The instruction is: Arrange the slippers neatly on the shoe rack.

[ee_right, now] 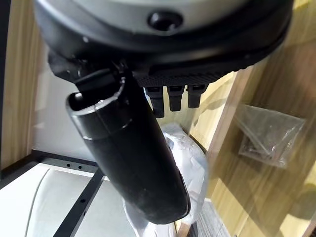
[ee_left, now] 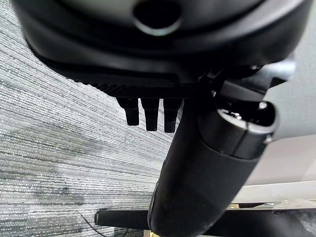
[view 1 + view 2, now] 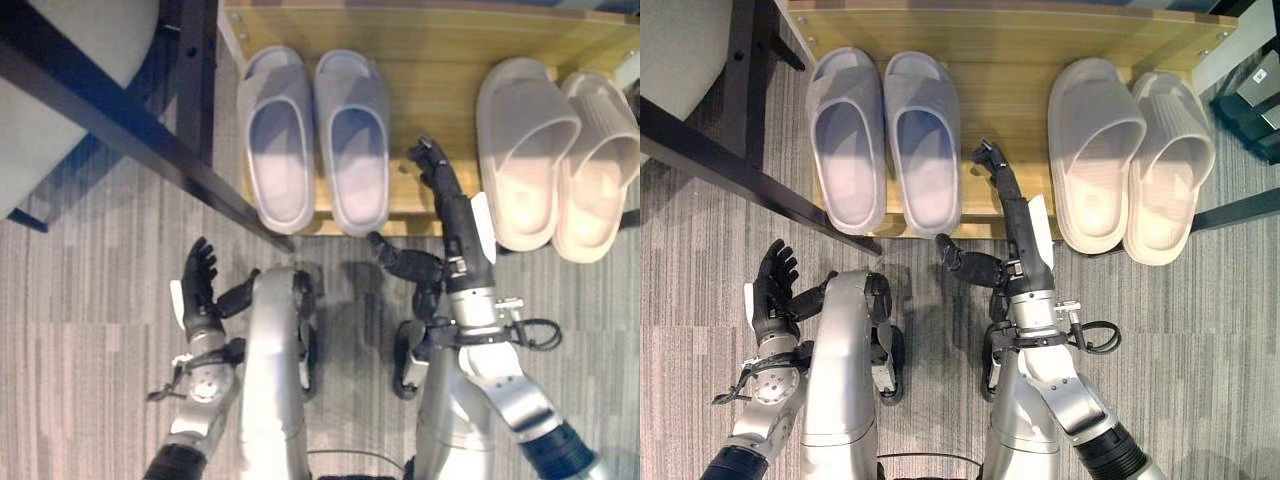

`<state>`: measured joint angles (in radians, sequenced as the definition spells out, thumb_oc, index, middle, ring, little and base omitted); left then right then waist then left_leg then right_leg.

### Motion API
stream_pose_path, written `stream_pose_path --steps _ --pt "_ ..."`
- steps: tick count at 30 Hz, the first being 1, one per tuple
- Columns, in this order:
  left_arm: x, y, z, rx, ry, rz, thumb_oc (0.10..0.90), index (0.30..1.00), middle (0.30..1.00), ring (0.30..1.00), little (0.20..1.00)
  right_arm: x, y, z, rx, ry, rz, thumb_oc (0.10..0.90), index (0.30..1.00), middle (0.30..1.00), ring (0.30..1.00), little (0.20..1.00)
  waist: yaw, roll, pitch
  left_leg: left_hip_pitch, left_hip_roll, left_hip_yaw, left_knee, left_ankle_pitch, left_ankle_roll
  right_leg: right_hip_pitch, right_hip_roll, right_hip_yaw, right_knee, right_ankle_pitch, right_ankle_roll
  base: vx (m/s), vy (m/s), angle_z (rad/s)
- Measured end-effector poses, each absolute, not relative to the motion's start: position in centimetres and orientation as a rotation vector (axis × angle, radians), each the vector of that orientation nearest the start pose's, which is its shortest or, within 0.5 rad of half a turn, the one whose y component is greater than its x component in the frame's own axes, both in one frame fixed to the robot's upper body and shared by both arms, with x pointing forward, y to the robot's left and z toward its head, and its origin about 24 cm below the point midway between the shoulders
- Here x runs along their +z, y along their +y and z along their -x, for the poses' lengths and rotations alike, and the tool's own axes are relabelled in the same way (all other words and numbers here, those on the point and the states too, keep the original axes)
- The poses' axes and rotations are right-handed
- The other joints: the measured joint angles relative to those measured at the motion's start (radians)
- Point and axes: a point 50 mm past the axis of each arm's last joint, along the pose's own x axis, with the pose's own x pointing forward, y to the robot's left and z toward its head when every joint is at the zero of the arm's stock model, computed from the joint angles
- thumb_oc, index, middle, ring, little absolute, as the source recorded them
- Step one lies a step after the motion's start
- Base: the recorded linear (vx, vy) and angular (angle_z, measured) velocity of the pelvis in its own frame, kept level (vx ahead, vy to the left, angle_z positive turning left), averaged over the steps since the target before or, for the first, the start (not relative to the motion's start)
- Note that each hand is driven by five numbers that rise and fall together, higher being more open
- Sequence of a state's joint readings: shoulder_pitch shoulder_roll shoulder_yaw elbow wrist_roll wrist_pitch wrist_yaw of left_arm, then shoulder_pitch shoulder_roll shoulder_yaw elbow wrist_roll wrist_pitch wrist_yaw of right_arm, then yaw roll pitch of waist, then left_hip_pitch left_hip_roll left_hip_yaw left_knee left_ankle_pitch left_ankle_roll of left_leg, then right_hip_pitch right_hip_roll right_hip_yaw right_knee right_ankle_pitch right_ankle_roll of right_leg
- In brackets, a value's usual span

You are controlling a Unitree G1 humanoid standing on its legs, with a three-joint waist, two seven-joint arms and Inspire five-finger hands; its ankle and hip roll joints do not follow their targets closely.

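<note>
Both pairs, the grey slippers [image 3: 318, 140] and the beige slippers [image 3: 558, 155], are lying side by side on the shoe rack [image 3: 420, 40]; the right hand [image 3: 445, 200] is hovering between them, fingers straight and empty, while the left hand [image 3: 200, 285] is hanging relaxed over the carpet [image 3: 90, 300]; any remaining nudge should probably be gentle, squaring heels with the shelf edge

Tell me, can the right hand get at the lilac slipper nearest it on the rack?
Probably yes: the right hand is open above the shoe rack, beside the nearer lilac slipper, with nothing between them.
</note>
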<state>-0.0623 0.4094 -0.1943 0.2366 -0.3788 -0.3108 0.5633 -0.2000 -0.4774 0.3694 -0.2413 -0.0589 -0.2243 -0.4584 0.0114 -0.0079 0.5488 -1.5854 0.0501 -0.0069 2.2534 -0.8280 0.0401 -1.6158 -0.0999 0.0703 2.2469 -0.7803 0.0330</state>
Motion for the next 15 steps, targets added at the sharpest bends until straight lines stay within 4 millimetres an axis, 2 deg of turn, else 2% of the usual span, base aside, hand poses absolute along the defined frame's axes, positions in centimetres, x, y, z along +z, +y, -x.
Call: stream_pose_path --steps 9,15 --pt "3.7 22.6 -25.4 0.455 -0.09 -0.02 0.8 0.9 0.9 0.9 0.9 15.1 -12.5 -25.4 0.077 -0.667 0.321 0.8 0.9 0.9 0.9 0.9 0.001 -0.006 -0.001 0.0 0.0 0.0 0.001 0.0 0.0 0.0 0.0 0.0 0.0 0.0 0.0 0.0 0.0 0.0" --pt "3.7 22.7 -25.4 0.47 -0.091 -0.018 0.8 0.9 0.9 0.9 0.9 14.9 -10.9 -25.4 0.177 -0.629 0.233 0.8 0.9 0.9 0.9 0.9 0.001 -0.007 -0.001 0.0 0.001 0.0 0.0 0.0 -0.001 0.0 0.001 0.0 0.0 0.0 0.0 0.0 0.0 0.0"
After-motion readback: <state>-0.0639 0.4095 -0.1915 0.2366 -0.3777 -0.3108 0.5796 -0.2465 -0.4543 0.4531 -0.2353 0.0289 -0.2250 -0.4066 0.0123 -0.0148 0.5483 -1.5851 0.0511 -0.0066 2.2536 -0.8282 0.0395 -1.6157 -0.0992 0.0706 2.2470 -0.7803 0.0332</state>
